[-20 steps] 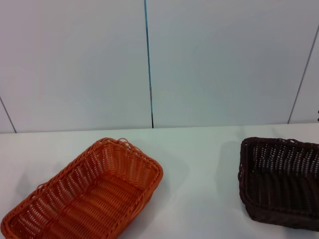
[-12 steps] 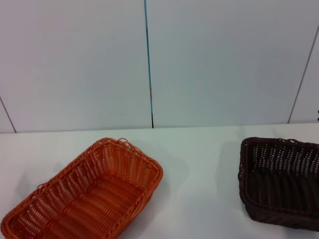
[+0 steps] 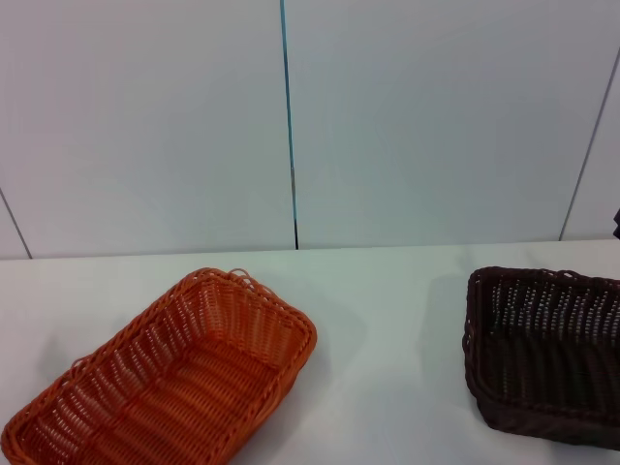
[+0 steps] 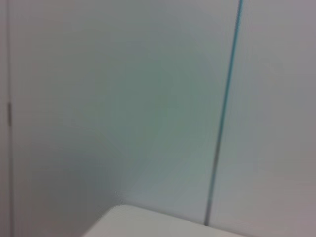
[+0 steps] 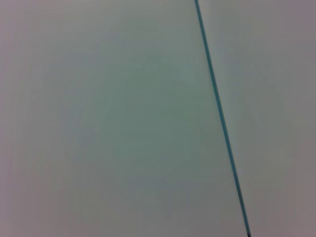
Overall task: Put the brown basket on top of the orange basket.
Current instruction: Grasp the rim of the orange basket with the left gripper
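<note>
Resting on the white table (image 3: 387, 310), the orange basket (image 3: 165, 378) sits at the robot's left, turned at an angle, one short end toward the wall and the other running off the near edge of the head view. Open side up, nothing visible inside it.

Brown basket (image 3: 542, 354) on the same table, at the robot's right, well apart from the orange one with bare tabletop between them. Also open side up, nothing visible in it; its right part is cut off by the picture's edge. Baskets do not touch; brown one not stacked on the orange one.

Wall (image 3: 436, 116) behind the table pale and panelled, with a thin teal seam (image 3: 288, 116) running upright.

Left gripper: not visible in any view. Left wrist view gives only wall, a seam and a corner of the table (image 4: 148, 224). Right gripper: not visible either; right wrist view gives only wall (image 5: 98, 123) and a slanting teal seam (image 5: 219, 113). Jaws of both are open; where either basket lies relative to them cannot be told.
</note>
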`<state>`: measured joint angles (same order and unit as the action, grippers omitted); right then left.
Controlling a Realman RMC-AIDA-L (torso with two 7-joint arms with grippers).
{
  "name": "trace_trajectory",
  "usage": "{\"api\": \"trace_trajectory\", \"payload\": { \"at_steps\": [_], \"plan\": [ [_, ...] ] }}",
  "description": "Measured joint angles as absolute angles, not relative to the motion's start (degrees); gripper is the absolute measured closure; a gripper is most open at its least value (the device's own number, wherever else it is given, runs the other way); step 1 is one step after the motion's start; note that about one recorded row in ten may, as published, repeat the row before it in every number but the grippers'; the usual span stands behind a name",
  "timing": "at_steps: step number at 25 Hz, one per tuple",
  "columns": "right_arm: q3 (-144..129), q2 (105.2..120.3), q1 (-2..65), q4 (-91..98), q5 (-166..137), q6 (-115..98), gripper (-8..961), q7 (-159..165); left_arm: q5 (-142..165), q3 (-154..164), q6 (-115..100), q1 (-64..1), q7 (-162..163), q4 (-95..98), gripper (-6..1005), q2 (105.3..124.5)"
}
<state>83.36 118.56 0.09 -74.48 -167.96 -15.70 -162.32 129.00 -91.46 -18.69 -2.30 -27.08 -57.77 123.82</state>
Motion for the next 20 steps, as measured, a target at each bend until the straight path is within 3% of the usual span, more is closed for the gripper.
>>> {"api": "trace_trajectory", "payload": {
  "at_steps": [10,20],
  "plan": [
    [82.74,117.97,-0.87,-79.72,-167.96,-9.53,37,-162.27,128.99,-106.63,20.68,3.99,-26.18,-81.75,81,123.91],
    [82.31,117.26,-3.83,-88.64,-167.96,0.65,37,-162.29,137.79,-126.13,60.21,-2.13,-15.47,-92.29,87,123.45]
  ]
}}
